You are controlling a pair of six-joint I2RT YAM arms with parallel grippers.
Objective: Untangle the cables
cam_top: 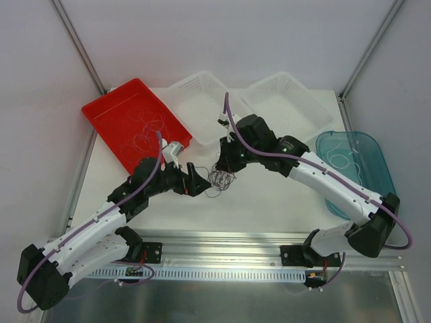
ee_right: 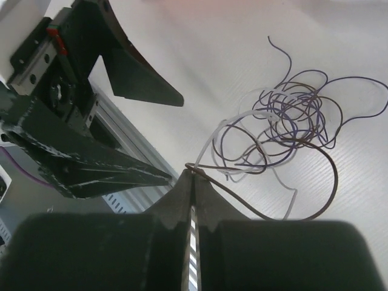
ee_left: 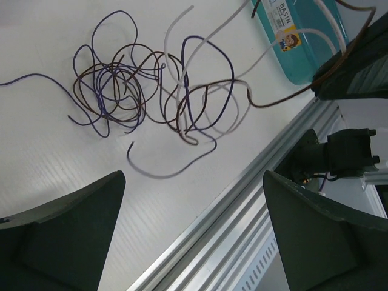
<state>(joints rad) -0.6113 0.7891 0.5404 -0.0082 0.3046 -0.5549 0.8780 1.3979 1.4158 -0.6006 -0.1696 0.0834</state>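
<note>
One brown cable [ee_right: 335,176] seems pinched in the right tool [ee_right: 191,174].

I am looking down on a small knot of cables [cam_top: 219,179] lying mid-table. My left gripper [cam_top: 200,180] is sitting at the knot's nine o'clock, just beside it, jaws spread. My right gripper [cam_top: 225,160] is pointing down at the knot's twelve o'clock edge; from here I am not making out its jaws. A red tray [cam_top: 108,128] at ten o'clock is holding thin looped wires [cam_top: 147,126]. Two white mesh baskets [cam_top: 195,91] [cam_top: 286,97] are standing side by side at twelve and one o'clock. A teal basin [cam_top: 377,168] at three o'clock is carrying a pale wire [cam_top: 342,159].
</note>
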